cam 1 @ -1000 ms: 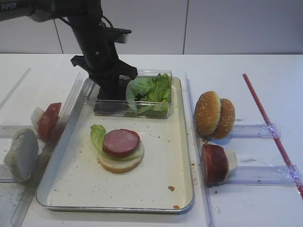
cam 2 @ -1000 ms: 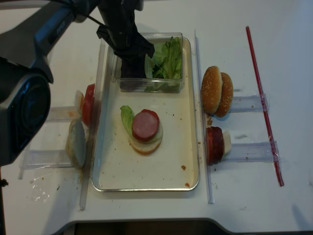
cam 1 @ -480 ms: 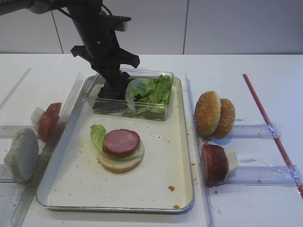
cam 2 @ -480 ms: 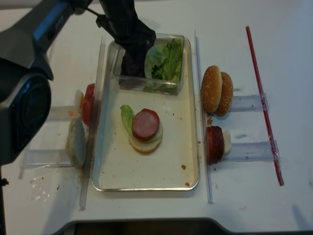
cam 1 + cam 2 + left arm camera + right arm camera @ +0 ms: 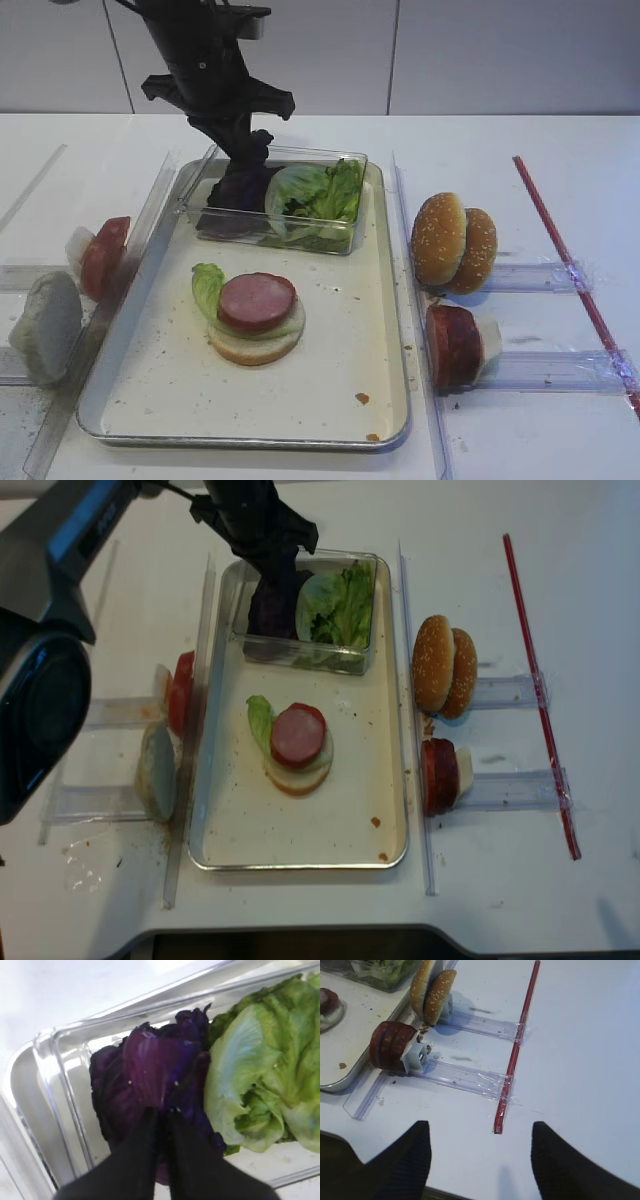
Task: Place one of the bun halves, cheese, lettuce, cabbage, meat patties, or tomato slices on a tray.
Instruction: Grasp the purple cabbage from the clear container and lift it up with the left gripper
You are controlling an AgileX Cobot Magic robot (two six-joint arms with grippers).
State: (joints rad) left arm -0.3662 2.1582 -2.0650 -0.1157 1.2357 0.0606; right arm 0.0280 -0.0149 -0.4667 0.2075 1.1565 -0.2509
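Left pincer (image 5: 243, 150), jaws pressed together on a purple cabbage leaf (image 5: 240, 180), stands above the clear plastic box (image 5: 338, 243) at the 12 o'clock end of the tray (image 5: 150, 385). In the left wrist view the fingertips (image 5: 150, 1125) pinch the near edge of the leaf, which hangs floppy with its lower part inside the box, just beside the lettuce (image 5: 318, 192) at 3 o'clock of it.

A bun half topped with lettuce and a meat slice (image 5: 256, 300) lies near the tray's centre, toward 6 o'clock from the box. Spare sesame buns (image 5: 452, 242) and sliced meat (image 5: 455, 345) stand in plastic racks on the bench (image 5: 520, 420) at 3 o'clock of the tray; tomato and another bun half stand in racks at 9 o'clock.

Right pincer (image 5: 477, 1160) hangs wide and empty over the bench near the red strip (image 5: 515, 1050).

Step in hand, as judged: lifting the cabbage clear of the box. To do it well, raise straight up until the trailing edge passes the box wall, so the box is not dragged and no lettuce is snagged; then carry toward 6 o'clock and release low over the stack, so the limp leaf settles flat.
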